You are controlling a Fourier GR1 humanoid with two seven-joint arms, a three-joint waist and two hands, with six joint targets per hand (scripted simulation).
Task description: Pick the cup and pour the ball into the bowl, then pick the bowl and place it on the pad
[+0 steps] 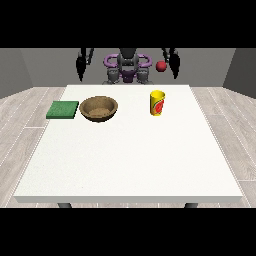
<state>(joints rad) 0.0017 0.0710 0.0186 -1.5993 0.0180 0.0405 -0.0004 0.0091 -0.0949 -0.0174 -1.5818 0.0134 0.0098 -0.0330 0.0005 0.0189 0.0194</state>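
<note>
A yellow cup with a red mark stands upright on the white table, towards its far right. A red ball shows above and behind the cup, in the air beside the hand at the view's right. A brown bowl sits left of the table's middle, and a flat green pad lies just left of it near the table's left edge. The hand at the view's left hangs at the robot's side, behind the table's far edge. Both hands are far from the cup and bowl.
The robot's torso stands behind the far edge of the table. Wood-patterned floor surrounds the table, and grey walls rise at the back. White tabletop stretches from the objects to the near edge.
</note>
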